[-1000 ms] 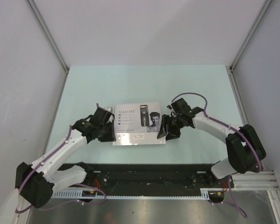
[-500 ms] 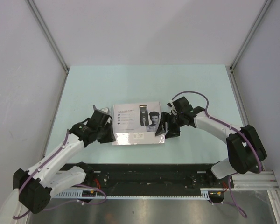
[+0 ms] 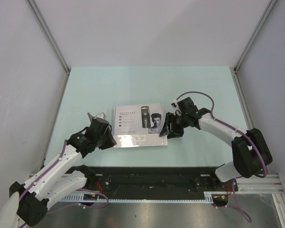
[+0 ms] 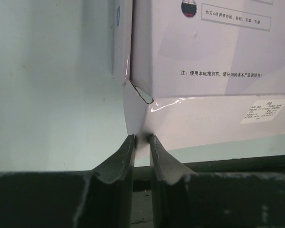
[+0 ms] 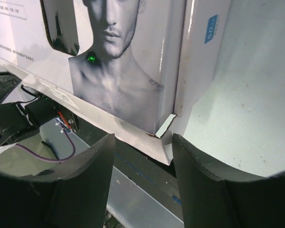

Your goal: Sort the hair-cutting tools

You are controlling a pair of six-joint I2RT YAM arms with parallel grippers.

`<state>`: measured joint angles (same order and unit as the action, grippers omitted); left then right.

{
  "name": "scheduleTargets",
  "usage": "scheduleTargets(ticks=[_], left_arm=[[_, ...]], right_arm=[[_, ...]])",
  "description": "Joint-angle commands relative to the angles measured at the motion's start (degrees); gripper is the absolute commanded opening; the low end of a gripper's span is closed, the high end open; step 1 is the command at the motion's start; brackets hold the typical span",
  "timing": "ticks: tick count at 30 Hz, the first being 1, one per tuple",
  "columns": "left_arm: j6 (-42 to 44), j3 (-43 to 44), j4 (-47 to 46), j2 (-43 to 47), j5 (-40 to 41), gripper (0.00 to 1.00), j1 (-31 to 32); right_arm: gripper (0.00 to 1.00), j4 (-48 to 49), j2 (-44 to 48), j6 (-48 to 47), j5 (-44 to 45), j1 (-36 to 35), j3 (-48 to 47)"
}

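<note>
Desk [image 3: 133,85] holds one white box [image 3: 130,124], lying flat between two end effectors. Left end effector [image 4: 141,140] is almost closed, pinching a thin flap at the box's near left corner. Right end effector [image 5: 143,137] is about half open around the near right corner. The tools themselves cannot be seen. One clipper picture [image 3: 146,116] is on the lid.

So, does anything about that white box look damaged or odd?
Yes. The white cardboard box printed with a man's photo looks split at its near corners: a small gap at the left one, a bent tab poking out at the right. The left end effector pinches the left flap.
</note>
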<state>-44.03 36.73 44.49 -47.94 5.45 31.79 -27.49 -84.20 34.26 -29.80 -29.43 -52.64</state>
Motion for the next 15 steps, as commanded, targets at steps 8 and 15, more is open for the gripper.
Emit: scheduleTargets(ticks=[8, 15], left_arm=[[-3.96, -2.72, 1.13, -3.91, 5.62, 0.15, 3.01], [-4.49, -2.89, 1.21, -6.11, 6.24, 0.1, 3.54]], right_arm=[[0.52, -0.9, -1.23, -2.36, 4.14, -0.28, -1.94], [0.52, -0.38, -1.66, -2.71, 4.14, -0.54, -1.85]])
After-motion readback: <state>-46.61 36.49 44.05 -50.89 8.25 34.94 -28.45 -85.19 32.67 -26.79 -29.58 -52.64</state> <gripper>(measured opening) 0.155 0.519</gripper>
